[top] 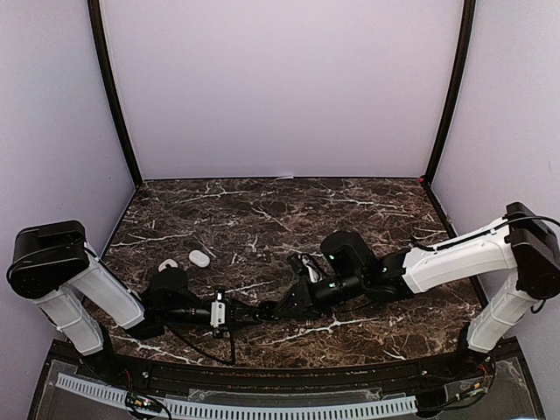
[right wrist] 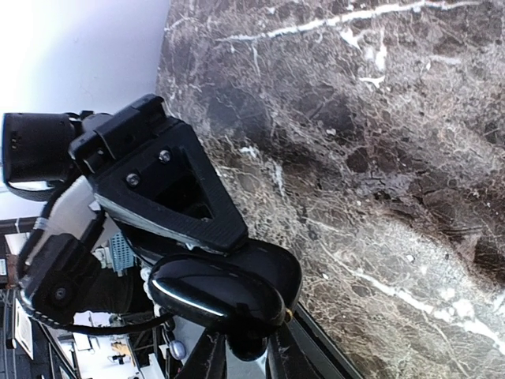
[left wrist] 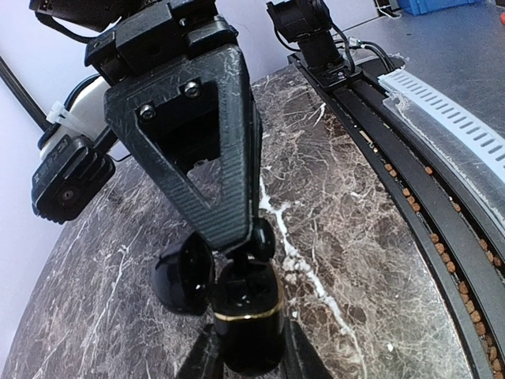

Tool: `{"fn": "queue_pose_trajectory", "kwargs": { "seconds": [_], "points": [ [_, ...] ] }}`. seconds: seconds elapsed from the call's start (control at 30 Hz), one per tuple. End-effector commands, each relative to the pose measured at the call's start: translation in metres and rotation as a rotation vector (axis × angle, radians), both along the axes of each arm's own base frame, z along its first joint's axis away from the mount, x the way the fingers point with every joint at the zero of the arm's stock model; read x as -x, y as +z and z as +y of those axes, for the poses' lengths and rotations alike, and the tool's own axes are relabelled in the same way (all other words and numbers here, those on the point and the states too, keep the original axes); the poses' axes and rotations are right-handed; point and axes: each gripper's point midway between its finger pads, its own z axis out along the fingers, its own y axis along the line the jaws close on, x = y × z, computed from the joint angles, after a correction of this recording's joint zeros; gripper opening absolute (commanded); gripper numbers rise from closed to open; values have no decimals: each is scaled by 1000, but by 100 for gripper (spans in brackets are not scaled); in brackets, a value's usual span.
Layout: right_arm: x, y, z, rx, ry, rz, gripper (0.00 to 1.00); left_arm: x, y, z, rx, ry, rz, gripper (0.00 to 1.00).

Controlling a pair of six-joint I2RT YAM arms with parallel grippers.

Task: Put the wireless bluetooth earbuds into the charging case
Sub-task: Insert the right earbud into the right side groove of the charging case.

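A black charging case with a gold band stands open, its lid swung to the left. My left gripper is shut on the case body and holds it just above the marble table. My right gripper is shut on a small black earbud and holds it at the case's open mouth. In the right wrist view the glossy lid covers most of the bud. In the top view the two grippers, left and right, meet tip to tip. No white buds are in view.
A white oval case lies on the table behind the left arm, with a second small white object beside it, partly hidden. A black rail and a white slotted strip run along the near edge.
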Motion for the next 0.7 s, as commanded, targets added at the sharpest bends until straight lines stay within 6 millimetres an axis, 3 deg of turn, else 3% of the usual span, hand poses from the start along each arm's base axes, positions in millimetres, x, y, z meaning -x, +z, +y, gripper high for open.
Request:
{"fn": "queue_pose_trajectory", "kwargs": {
  "seconds": [0.0, 0.67],
  "points": [
    [-11, 24, 1, -89, -43, -23, 18, 8, 14, -5, 48, -51, -25, 0],
    [-14, 24, -11, -48, -56, -74, 23, -5, 12, -8, 35, 16, 31, 0]
  ]
}}
